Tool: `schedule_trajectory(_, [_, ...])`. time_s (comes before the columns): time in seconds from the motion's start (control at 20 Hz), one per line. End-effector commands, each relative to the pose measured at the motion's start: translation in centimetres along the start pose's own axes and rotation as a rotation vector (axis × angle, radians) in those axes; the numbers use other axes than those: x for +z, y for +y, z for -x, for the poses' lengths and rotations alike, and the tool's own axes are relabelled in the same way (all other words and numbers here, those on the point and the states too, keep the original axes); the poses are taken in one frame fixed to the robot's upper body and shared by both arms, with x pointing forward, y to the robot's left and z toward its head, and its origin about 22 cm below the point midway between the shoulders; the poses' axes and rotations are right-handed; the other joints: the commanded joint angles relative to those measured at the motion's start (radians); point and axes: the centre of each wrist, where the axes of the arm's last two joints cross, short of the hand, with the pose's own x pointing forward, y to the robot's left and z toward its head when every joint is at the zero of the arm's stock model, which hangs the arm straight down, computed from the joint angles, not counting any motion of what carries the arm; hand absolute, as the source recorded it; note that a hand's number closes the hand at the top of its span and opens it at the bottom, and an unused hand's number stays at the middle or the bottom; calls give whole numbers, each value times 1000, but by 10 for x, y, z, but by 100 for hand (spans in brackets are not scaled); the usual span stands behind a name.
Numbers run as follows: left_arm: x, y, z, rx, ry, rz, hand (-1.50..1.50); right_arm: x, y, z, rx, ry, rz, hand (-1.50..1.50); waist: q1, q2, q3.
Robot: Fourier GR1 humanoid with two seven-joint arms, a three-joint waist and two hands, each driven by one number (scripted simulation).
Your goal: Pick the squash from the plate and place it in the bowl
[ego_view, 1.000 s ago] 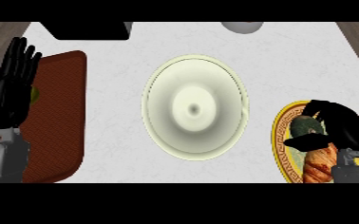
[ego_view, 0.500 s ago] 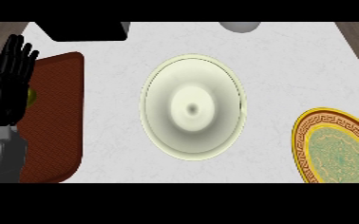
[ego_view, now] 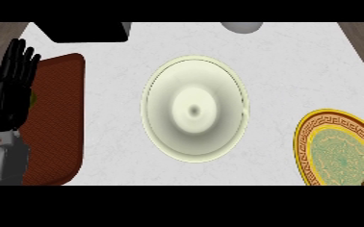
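Only left hand, squash unseen.

Cream bowl, gold-rimmed green plate

Brown mat lay at counter's left; black box and grey object at far edge.

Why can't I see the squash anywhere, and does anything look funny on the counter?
The squash shows nowhere: the yellow patterned plate at the right edge looks bare, and so does the pale cream bowl in the middle. The right hand is out of view too. The black left hand rests open at the left. Nothing looks spilled or broken.
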Motion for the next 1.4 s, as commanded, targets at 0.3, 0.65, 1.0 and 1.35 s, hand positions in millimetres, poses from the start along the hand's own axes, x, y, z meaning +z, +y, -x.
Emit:
schedule_trajectory(0.3, [1,4,6,-3,12,4,0,16,-70,-68,-249,-269,134,150,3,-1,-3])
schedule_trajectory(0.65, [1,-12,11,-7,-11,26,0,14,-82,-136,-386,-312,61,150,10,0,-4])
schedule_trajectory(1.0, [-14,-8,-10,13,-18,40,0,-14,-86,-209,-393,-300,-12,150,43,8,-2])
schedule_trajectory(1.35, [-15,-23,-8,16,-39,39,0,-50,-56,-279,-356,-291,-122,150,56,11,-2])
